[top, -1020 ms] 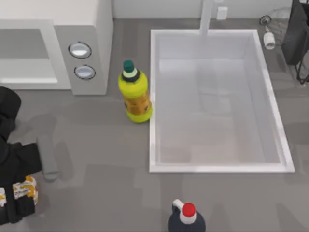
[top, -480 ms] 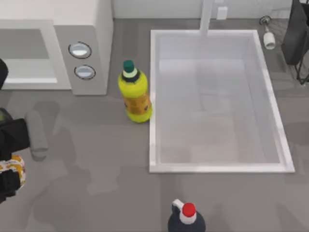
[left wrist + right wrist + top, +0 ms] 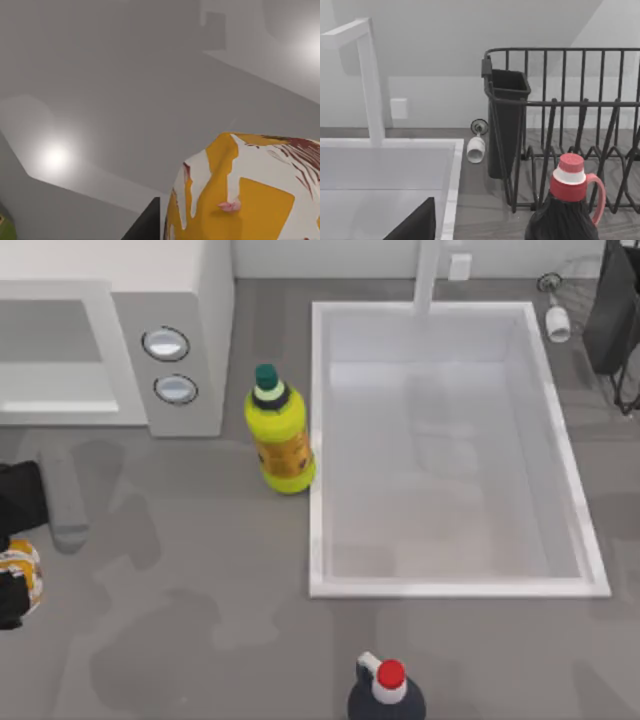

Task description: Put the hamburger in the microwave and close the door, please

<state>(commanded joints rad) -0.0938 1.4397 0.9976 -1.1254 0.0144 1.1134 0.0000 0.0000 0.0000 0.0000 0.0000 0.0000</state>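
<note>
Hamburger sits at the far left edge of the top view, pinched in the left tool, below and in front of the microwave, whose cavity stands open. Left wrist view shows the hamburger close up. Yellow bottle stands just beside the sink. Dark bottle stands near the worktop's front edge

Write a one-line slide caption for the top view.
Left gripper carries the white, orange-blotched hamburger at the table's left edge, below the open white-grey microwave.
</note>
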